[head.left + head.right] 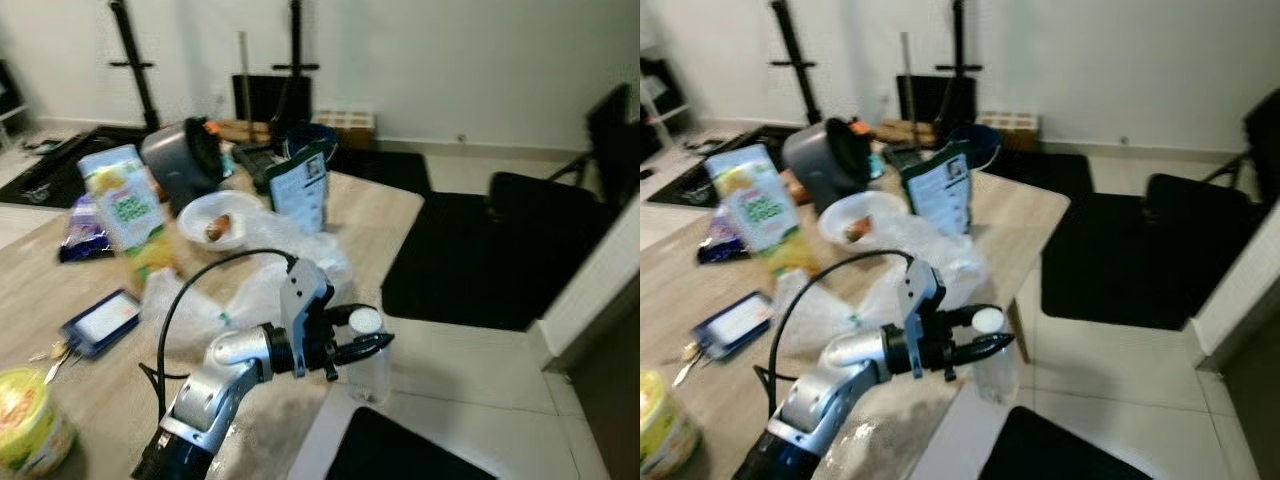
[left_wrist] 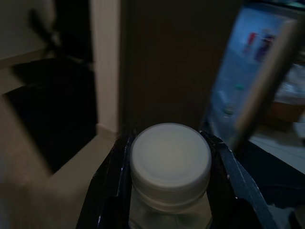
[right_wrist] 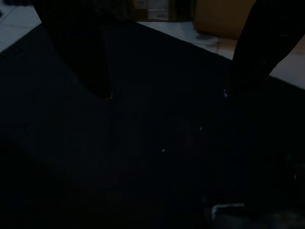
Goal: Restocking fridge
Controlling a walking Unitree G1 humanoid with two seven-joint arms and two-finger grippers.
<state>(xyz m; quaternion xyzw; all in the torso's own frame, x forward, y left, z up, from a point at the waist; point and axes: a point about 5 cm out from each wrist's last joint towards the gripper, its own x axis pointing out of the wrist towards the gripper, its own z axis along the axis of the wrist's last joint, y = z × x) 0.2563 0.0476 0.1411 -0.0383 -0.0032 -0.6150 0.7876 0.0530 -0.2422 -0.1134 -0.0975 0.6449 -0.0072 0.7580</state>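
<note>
Juice carton, bowl behind left end effector

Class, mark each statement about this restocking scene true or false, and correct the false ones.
1. The left gripper is shut on a clear bottle with a white cap. True.
2. The bottle is standing in the middle of the wooden table. False: it is held in the air beyond the table's edge, above the tiled floor.
3. A juice carton stands upright on the table. True.
4. The white bowl on the table lies upside down. False: it sits open side up with something brownish inside.
5. A blue-edged phone lies flat on the table near the carton. True.
</note>
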